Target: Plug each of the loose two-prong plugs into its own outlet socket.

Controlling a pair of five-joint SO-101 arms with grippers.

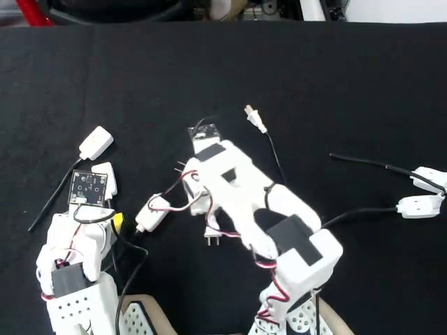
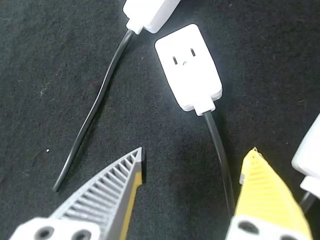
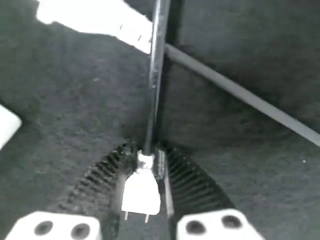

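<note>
1. Two-prong plug (image 3: 141, 192): small, white, flat-bodied, both metal prongs bare, black cord (image 3: 154, 75) leaving straight from its back end.
2. Held in the right gripper (image 3: 145, 150), fingers closed tight on the plug body. From above, hanging under the folded right arm at front centre of the desk (image 1: 335, 84).
3. Second loose plug (image 1: 255, 118): white, lying flat beyond the right arm, thin cord trailing back toward it.
4. Outlet socket (image 2: 190, 67): white oblong block, two slots facing up, dark cord out of one end. Lying just ahead of the left gripper (image 2: 197, 150), untouched.
5. Left fingers spread wide, one grey (image 2: 110, 195), one yellow (image 2: 262, 195); socket's cord passing between them, close to the yellow one.
6. Second white socket body (image 2: 150, 12) just beside the first, own cord running off.
7. White connector (image 1: 152, 213) on the cloth between the two arms.
8. Pair of white cord ends (image 1: 419, 206) near the right edge, well apart from both arms.
9. Far half of the desk open black cloth; front crowded by arms and cords.
</note>
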